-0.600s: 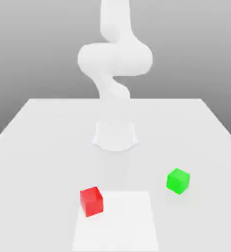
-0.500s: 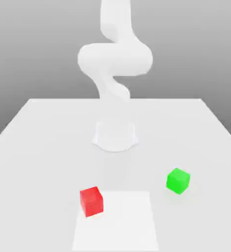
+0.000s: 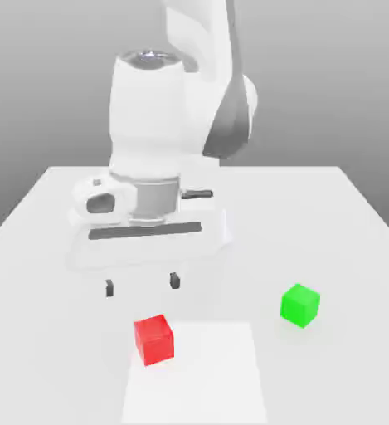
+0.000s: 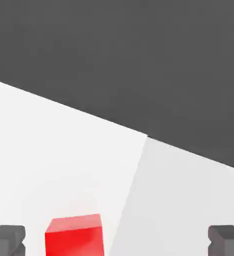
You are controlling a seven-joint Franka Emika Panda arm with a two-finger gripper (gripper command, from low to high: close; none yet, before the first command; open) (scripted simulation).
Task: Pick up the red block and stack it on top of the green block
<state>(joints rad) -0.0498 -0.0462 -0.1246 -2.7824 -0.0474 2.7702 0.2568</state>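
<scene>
End effector newly lowered into view, fingers apart, above matte red block; green block apart.

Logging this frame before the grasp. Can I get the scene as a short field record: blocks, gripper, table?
red block: on the table, at the edge of the lighter square patch, toward the exterior view's left
green block: on the table, apart from the red block, toward the exterior view's right
gripper: open, holding nothing, above the table and short of the red block
stack: not yet made; both blocks rest separately
table: white, with a lighter square patch near the front
</scene>
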